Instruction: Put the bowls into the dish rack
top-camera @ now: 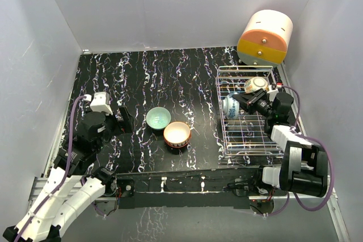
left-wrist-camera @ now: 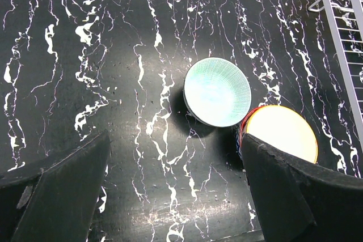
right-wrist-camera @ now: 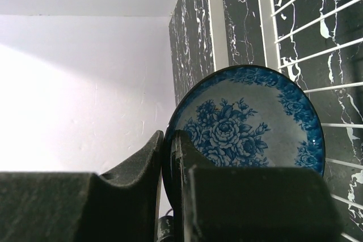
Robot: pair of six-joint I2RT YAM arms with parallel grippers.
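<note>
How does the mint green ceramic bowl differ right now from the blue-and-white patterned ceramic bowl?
The mint green bowl sits mouth up on the black marbled table; the blue-and-white bowl is tipped on edge in the silver wire dish rack. Nothing grips the mint green bowl; the right gripper pinches the blue-and-white bowl's rim. Both are small and round.

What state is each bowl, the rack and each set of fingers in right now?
Rack: holds two bowls.
Green bowl: upright on table, not loaded.
Red bowl: upright on table, not loaded.
Blue bowl: on edge in rack, gripped.
Flowered bowl: tilted in rack.
Left fingers: open, empty.
Right fingers: shut on blue bowl.
</note>
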